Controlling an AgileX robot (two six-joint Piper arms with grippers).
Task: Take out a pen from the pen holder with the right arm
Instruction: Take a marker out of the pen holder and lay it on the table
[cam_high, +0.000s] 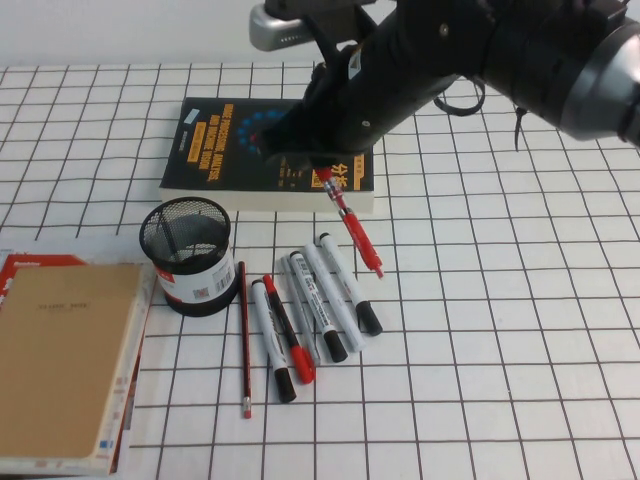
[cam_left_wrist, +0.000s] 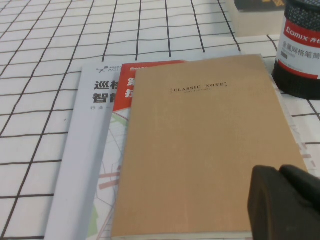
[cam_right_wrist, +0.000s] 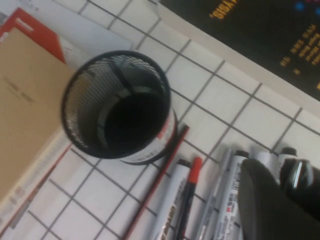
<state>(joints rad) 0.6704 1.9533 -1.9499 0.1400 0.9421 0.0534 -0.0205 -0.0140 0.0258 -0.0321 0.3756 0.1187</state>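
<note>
Risk of slippage: slim red plastic pen (cam_high: 355, 228) was pinched only at its top end by the right gripper (cam_high: 328, 180) and hung tilted, so it could be dropped onto the row of black-capped markers (cam_high: 318, 305) beneath. The black mesh cylindrical pen holder (cam_high: 188, 250) was seen lower, to that gripper's left. The left gripper (cam_left_wrist: 282, 197), pressed together, was held off the near side of a tan notebook (cam_left_wrist: 200, 150).

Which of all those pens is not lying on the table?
The slim red pen, hanging tilted from the right claw by the black book; the rest lie flat. The left claw hovers off the near side of the tan notebook.
</note>
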